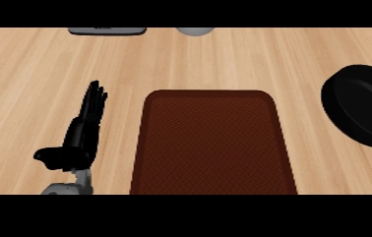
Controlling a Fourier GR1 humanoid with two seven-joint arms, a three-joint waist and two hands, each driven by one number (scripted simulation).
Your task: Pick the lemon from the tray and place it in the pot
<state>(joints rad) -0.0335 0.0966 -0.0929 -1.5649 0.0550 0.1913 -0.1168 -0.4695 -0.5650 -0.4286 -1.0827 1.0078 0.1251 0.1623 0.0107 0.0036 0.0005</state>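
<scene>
Left hand [81, 133] rested open beside the tray [213, 142]; no lemon or right hand in sight.

Stood at the lower left with straight fingers pointing up the wooden counter [218, 59] and thumb out to the side, holding nothing, just beside the dark red-brown tray's left edge. Showed only bare patterned surface on the tray. Sat well apart at the right edge, partly cut off: the black pot [352, 108]. Could not place the lemon anywhere. Lay cut off at the far edge: a grey flat object [108, 30] and a pale round object [195, 31].

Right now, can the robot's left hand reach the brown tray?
Probably yes. The left hand rests open on the counter just beside the tray, with only bare wood between them.
</scene>
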